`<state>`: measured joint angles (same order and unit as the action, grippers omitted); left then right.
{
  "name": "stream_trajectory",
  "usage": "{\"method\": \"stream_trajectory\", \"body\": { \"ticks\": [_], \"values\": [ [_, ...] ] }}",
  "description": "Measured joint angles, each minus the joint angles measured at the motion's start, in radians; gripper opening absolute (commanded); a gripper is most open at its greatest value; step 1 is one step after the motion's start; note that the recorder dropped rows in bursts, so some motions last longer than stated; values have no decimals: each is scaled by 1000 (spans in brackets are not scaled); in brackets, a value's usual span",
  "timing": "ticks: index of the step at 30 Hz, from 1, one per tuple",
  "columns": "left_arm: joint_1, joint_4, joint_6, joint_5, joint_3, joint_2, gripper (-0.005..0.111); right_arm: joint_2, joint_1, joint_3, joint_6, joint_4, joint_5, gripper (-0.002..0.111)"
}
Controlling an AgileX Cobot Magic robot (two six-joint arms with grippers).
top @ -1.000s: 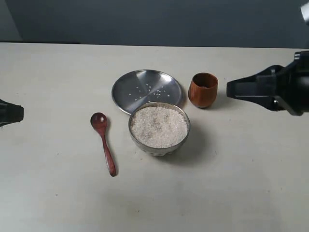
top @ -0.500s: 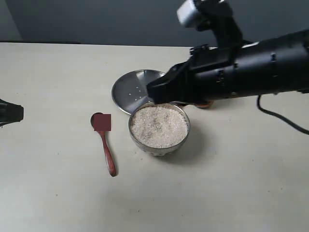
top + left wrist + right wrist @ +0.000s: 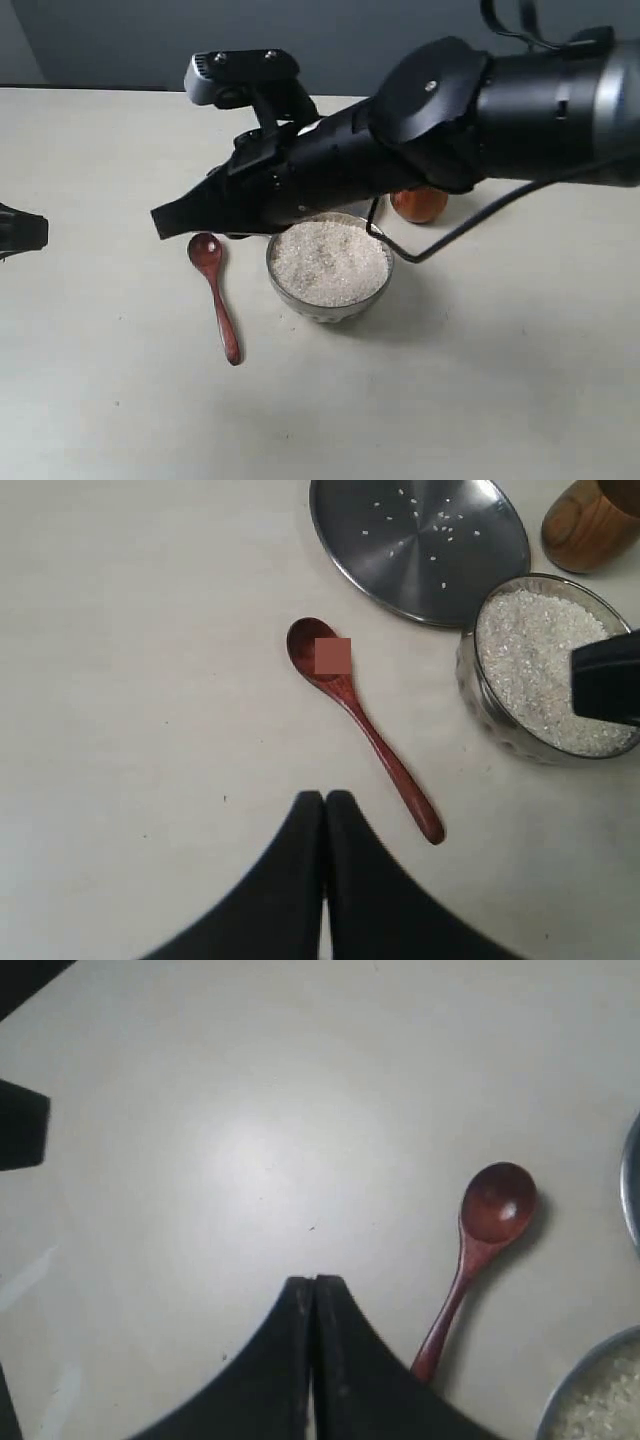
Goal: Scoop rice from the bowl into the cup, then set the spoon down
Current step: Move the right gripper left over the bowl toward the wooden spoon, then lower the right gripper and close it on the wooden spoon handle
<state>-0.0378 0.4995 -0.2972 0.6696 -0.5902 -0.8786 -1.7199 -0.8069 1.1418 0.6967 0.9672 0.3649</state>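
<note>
The wooden spoon (image 3: pixel 216 298) lies flat on the table left of the steel bowl (image 3: pixel 331 311), head toward the far side. White rice (image 3: pixel 330 262) fills the bowl. My right gripper (image 3: pixel 160 222) is shut and empty. Its arm reaches across over the bowl's far rim, and its tip hangs just left of the spoon head. The cup (image 3: pixel 418 205) peeks out behind that arm. My left gripper (image 3: pixel 22 232) waits shut at the left edge. In the left wrist view, the spoon (image 3: pixel 365 730) lies just ahead of the closed left gripper (image 3: pixel 324 798). The right wrist view has the spoon (image 3: pixel 478 1252) beside the right gripper (image 3: pixel 314 1282).
A flat steel plate (image 3: pixel 420 540) with a few stray grains lies beyond the bowl (image 3: pixel 470 680), next to the cup (image 3: pixel 590 520). In the exterior view my right arm (image 3: pixel 450 110) covers the plate. The pale table (image 3: pixel 480 400) extends bare at the front.
My right arm has swept in from the right edge, across the plate and bowl, to the left; its shut tip now hangs by the spoon head. The left gripper and the objects have stayed put.
</note>
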Motion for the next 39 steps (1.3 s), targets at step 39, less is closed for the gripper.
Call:
{"method": "stream_trajectory", "body": {
  "ticks": [39],
  "values": [
    [0,0,0,0,0,0,0,-431,-205,532,-1052,-1012,506,32]
  ]
}}
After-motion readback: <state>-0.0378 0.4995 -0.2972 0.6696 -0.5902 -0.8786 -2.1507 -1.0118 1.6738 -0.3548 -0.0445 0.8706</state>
